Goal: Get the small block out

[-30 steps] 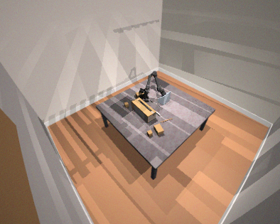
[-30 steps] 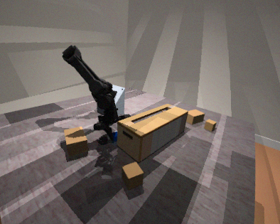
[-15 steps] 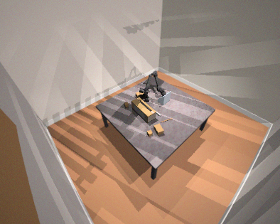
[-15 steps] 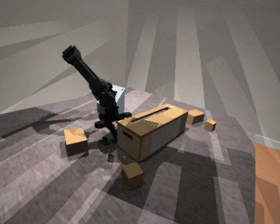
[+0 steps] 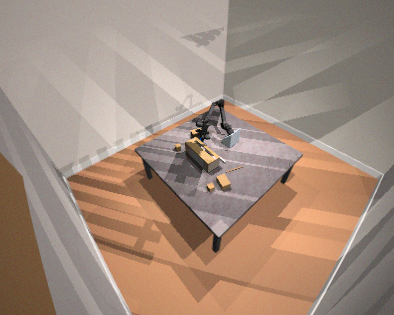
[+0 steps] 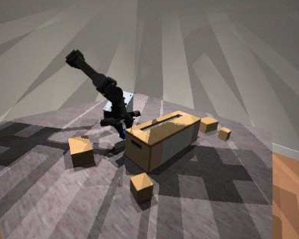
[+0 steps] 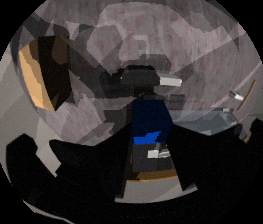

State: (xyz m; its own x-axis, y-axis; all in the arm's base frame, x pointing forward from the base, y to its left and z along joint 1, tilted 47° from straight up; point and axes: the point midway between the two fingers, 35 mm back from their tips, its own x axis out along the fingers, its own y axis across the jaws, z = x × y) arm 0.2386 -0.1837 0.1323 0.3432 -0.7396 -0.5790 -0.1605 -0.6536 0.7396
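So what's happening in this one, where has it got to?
The arm's gripper is low over the table, just beside the end of the tan box, and is shut on the small blue block. So the block is out of the box and grasped, and already lifted a little. Loose tan cubes lie around the box.

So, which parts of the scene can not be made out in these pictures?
- Shelf inside the long tan cardboard box: exterior view, the grey front panel shows nothing behind it.
- Small blue block: wrist view shows it between the dark fingers of the black gripper; in the exterior view only a blue sliver appears, hidden by the box corner and the arm.
- Top view: block and fingers too small.
- Wrist view: blurred, edges cut off by the round lens.
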